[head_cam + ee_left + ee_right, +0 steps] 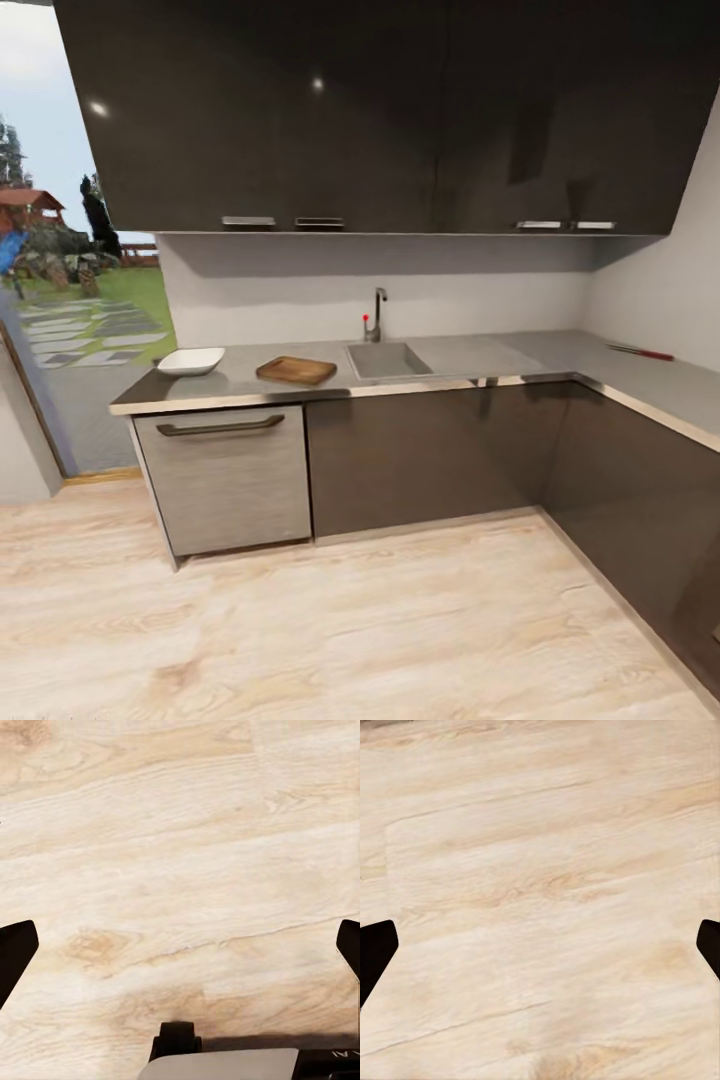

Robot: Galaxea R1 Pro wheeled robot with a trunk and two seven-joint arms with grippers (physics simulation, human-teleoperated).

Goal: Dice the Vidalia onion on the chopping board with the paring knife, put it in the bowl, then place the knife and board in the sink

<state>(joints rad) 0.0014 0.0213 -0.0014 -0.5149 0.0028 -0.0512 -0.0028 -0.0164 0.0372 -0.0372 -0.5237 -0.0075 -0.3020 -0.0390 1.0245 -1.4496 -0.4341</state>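
The left gripper (180,945) hangs over pale wood-plank floor (180,832), its two dark fingertips (15,952) spread wide at opposite edges of the left wrist view with nothing between them. A dark caster and a grey edge of the robot's base (217,1063) sit below it. The right gripper (540,949) is likewise spread wide and holds nothing, with only the same light floor under its fingertips (375,952).

None of the task's things lie near either claw; they are all well apart, up on the kitchen run seen from the head view. The countertop (470,362) is a grey L-shaped slab over dark cabinets. The sink (388,360) is recessed about midway along the back run, with its tap (377,315) behind it. Just beside the sink, on its left, lies the chopping board (296,370), flat on the counter. Further left, near the counter's end, rests the white bowl (191,361), apart from the board. The paring knife (640,352) lies on the right-hand leg of the counter, near the wall, far from the sink. Whether the onion is in the basin cannot be made out.
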